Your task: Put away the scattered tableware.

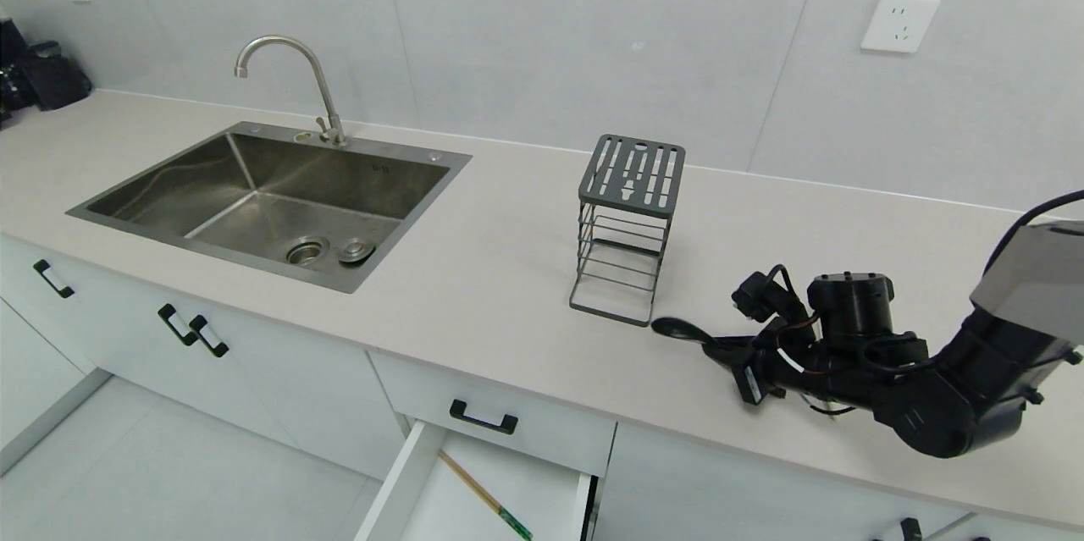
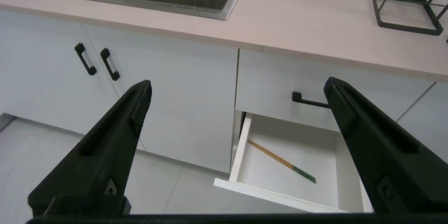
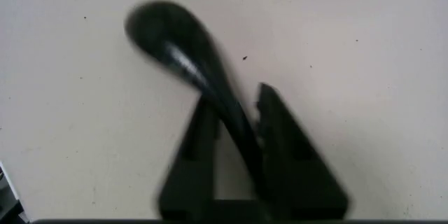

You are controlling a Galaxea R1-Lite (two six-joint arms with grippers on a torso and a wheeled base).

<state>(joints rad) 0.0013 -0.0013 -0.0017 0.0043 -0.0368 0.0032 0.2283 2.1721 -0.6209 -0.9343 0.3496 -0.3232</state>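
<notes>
Nearest to me the drawer (image 1: 398, 473) stands pulled open under the counter (image 1: 508, 287), chopsticks (image 1: 484, 496) lying slantwise in it. The left claw (image 2: 238, 87) hangs spread wide above it, holding nothing. Up at counter level the right claw (image 1: 720, 346) is drawn in narrow on the handle of the black spoon (image 1: 677, 328). The spoon's bowl points toward the wire rack (image 1: 628, 236) just beyond, and I can't tell whether it rests on the surface. I'd say the job now is carrying that spoon to the drawer. Lift it straight up first, free of the rack's foot. Keep the handle level so it doesn't swivel in the pinch, and let go low inside the drawer — beside the chopsticks rather than across them. The spoon is dark and glossy, with a deep oval bowl and a curved handle — smooth stuff, likely slippery.
</notes>
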